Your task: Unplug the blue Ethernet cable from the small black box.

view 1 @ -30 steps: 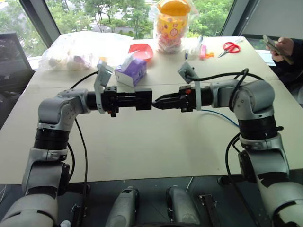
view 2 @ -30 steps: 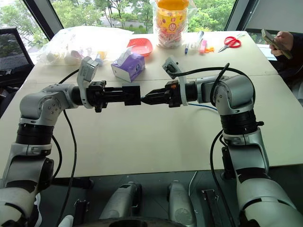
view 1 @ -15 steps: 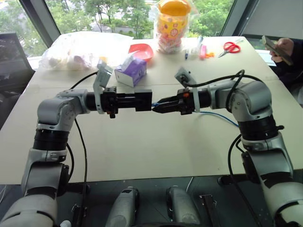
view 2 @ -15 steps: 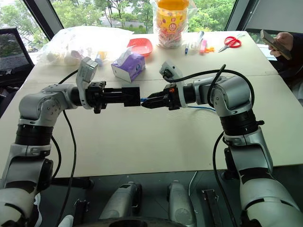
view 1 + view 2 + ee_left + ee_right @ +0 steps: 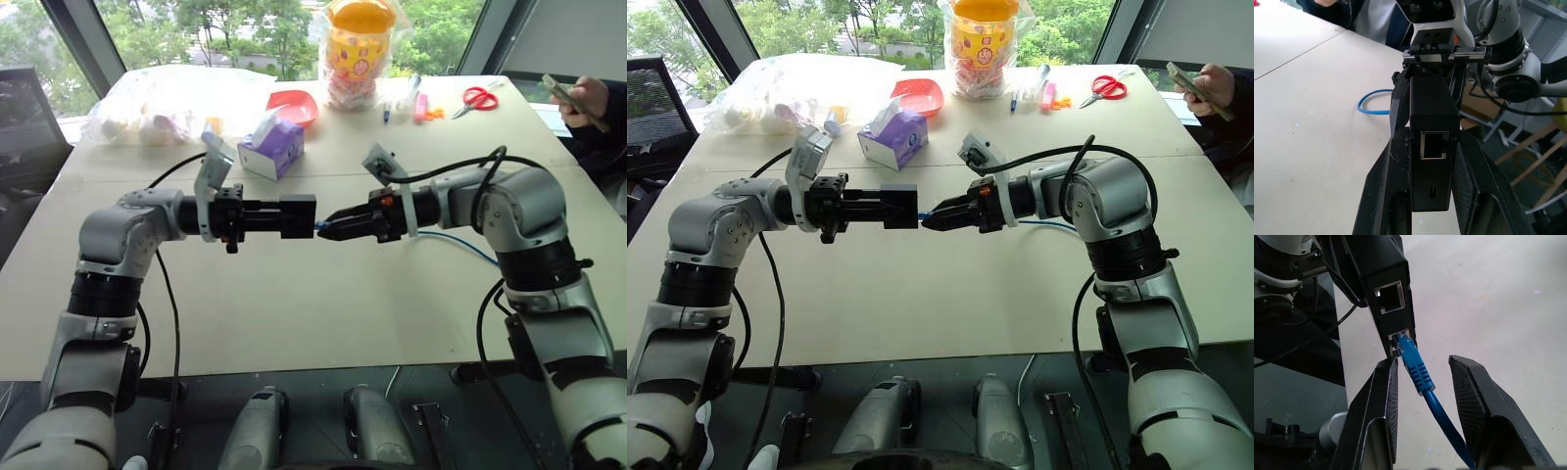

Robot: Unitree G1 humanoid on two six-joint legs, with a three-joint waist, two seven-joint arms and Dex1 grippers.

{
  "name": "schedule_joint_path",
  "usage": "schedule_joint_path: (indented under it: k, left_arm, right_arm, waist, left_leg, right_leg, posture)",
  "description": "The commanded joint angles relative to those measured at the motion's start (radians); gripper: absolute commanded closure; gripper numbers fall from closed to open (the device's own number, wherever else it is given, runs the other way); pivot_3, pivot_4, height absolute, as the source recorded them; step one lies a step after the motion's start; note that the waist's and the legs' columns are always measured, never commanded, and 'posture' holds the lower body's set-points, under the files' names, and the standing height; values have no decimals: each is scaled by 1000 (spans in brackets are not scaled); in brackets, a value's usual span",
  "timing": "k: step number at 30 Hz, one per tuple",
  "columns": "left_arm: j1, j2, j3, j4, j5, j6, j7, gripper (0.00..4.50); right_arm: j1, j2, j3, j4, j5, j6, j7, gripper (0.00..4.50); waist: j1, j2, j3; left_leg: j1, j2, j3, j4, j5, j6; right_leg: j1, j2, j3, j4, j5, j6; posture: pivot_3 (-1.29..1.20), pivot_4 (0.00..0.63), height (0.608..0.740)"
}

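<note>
My left gripper (image 5: 294,216) is shut on the small black box (image 5: 298,215), held level above the table and pointing right. In the left wrist view the box (image 5: 1432,147) sits between the fingers with an empty port facing the camera. The blue Ethernet cable (image 5: 1418,369) is plugged into the box's lower port (image 5: 1399,339). My right gripper (image 5: 323,227) points left at the box, tips almost touching it. Its fingers (image 5: 1383,396) stand apart on either side of the plug's blue boot. The cable trails behind over the table (image 5: 456,240).
Behind the arms stand a purple tissue box (image 5: 274,147), a red bowl (image 5: 294,103), a clear plastic bag (image 5: 162,103) and a yellow jar (image 5: 355,49). Red scissors (image 5: 478,98) lie far right. A person's hand with a phone (image 5: 583,98) is at the right edge.
</note>
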Motion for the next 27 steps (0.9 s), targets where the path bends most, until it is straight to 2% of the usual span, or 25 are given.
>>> schedule_joint_path:
  k: [1,13,14,17,27]
  left_arm:
    - [-7,5,7,-18,0,-15,2,4012]
    - [-1,5,1,-29,-1,-16,0,4012]
    - [0,6,0,-30,0,-16,-1,4012]
    - [5,10,-2,-37,1,-17,-5,4012]
    - [21,25,-23,-59,17,-36,-28,4012]
  right_arm:
    - [-34,-12,-6,-53,29,1,15,2795]
    - [-35,-12,-1,-57,29,-3,11,2795]
    - [-36,-12,0,-56,28,-4,12,3371]
    - [-39,-12,3,-56,28,-5,13,4478]
    - [-47,-15,23,-53,29,-2,22,4478]
  waist:
    - [0,0,0]
    - [0,0,0]
    - [0,0,0]
    - [0,0,0]
    - [0,0,0]
  left_leg:
    - [0,0,0,0,0,0]
    - [0,0,0,0,0,0]
    - [0,0,0,0,0,0]
    - [0,0,0,0,0,0]
    - [0,0,0,0,0,0]
  right_leg:
    - [0,0,0,0,0,0]
    - [0,0,0,0,0,0]
    - [0,0,0,0,0,0]
    - [0,0,0,0,0,0]
    - [0,0,0,0,0,0]
  posture:
    - [0,150,740]
    - [0,150,740]
    - [0,150,740]
    - [0,150,740]
    - [0,150,740]
